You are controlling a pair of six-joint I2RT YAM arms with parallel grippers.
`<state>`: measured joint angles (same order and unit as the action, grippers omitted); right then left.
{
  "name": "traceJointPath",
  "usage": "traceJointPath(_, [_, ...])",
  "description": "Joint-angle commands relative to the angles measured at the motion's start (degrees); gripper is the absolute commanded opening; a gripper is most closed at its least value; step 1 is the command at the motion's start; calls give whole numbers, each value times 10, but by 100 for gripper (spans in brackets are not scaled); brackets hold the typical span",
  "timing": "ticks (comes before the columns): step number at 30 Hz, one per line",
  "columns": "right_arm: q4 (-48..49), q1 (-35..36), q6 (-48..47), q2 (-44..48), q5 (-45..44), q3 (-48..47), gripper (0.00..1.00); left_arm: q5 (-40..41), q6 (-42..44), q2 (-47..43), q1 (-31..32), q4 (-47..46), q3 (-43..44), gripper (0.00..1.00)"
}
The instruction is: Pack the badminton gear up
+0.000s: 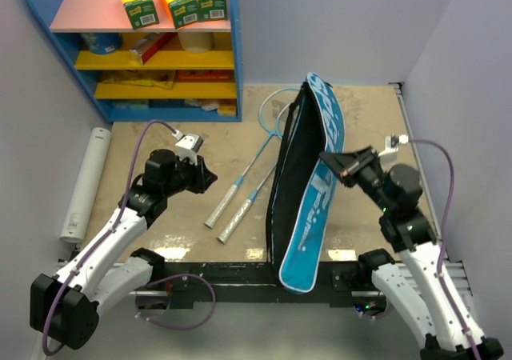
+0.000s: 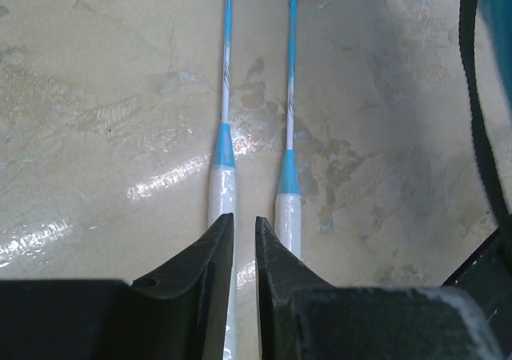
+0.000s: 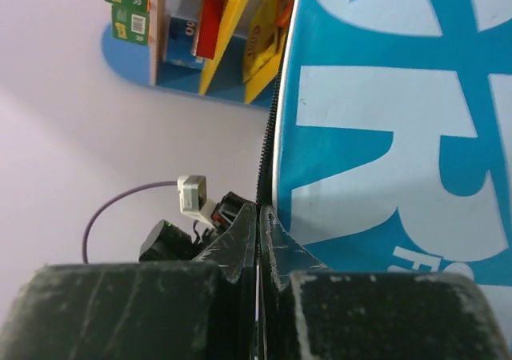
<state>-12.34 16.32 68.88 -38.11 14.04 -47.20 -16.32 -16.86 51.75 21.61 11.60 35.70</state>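
Note:
The long blue bag [image 1: 308,200] lettered in white stands on its edge in the middle of the table, its black opening facing left. My right gripper [image 1: 326,160] is shut on the bag's zipper edge [image 3: 268,136] and holds that side up. Two light-blue rackets [image 1: 252,164] lie side by side left of the bag, silver-white handles toward me. My left gripper [image 1: 210,176] hovers well above the table, left of the handles, [image 2: 289,204], open only a narrow gap and empty. No shuttlecocks show in any view.
A blue and yellow shelf [image 1: 160,48] stands at the back left with orange-green boxes [image 1: 140,0] on top. A white tube [image 1: 84,184] lies beyond the table's left edge. The bag's black rim [image 2: 480,96] is close on the left gripper's right.

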Motion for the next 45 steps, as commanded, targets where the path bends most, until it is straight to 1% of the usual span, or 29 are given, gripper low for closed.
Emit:
traceJointPath(1, [58, 5, 136, 153, -18, 215, 0, -14, 8, -2, -5, -22, 9, 22])
traceJointPath(2, [29, 6, 127, 167, -25, 229, 0, -18, 7, 0, -5, -22, 9, 22])
traceJointPath(4, [-34, 6, 76, 182, -44, 229, 0, -21, 6, 6, -6, -24, 9, 22])
traceJointPath(5, [-44, 5, 58, 180, -55, 223, 0, -24, 6, 8, -7, -25, 9, 22])
traceJointPath(6, [-64, 5, 18, 154, -59, 204, 13, -27, 4, 10, -8, -25, 8, 22])
traceJointPath(8, [-82, 6, -25, 114, -58, 177, 34, -32, 3, 14, -9, -28, 8, 22])
traceJointPath(9, [-95, 5, -67, 87, -55, 147, 48, -34, 3, 14, -10, -28, 9, 22])
traceJointPath(10, [-100, 6, -88, 43, -53, 132, 52, -35, 3, 15, -11, -29, 9, 22])
traceJointPath(11, [-103, 6, -124, 18, -54, 119, 56, -35, 3, 16, -12, -28, 8, 22])
traceJointPath(12, [-106, 6, -139, 1, -57, 97, 59, -35, 3, 16, -14, -28, 8, 22])
traceJointPath(13, [-105, 6, -152, -33, -59, 88, 60, -35, 3, 16, -16, -28, 8, 22])
traceJointPath(15, [-107, 6, -184, -62, -69, 66, 61, -35, 3, 16, -17, -29, 9, 22])
traceJointPath(17, [-106, 7, -215, -113, -79, 48, 63, -36, 3, 19, -18, -29, 8, 23])
traceJointPath(21, [-115, 27, -261, -217, -103, 18, 62, -39, 3, 21, -20, -28, 8, 23])
traceJointPath(25, [-127, 83, -286, -304, -174, -18, 62, -41, 3, 21, -22, -29, 8, 23])
traceJointPath(26, [-134, 107, -295, -322, -202, -40, 62, -42, 3, 21, -22, -28, 9, 23])
traceJointPath(27, [-152, 118, -298, -359, -216, -51, 62, -43, 3, 21, -22, -29, 8, 23])
traceJointPath(30, [-191, 151, -307, -418, -266, -83, 62, -50, 1, 20, -22, -29, 7, 23])
traceJointPath(33, [-217, 166, -301, -451, -316, -93, 62, -57, -3, 16, -22, -32, 6, 23])
traceJointPath(40, [-270, 190, -274, -511, -382, -105, 63, -83, -12, 12, -22, -41, 0, 24])
traceJointPath(45, [-266, 215, -249, -554, -383, -108, 63, -96, -20, 10, -22, -48, -3, 24])
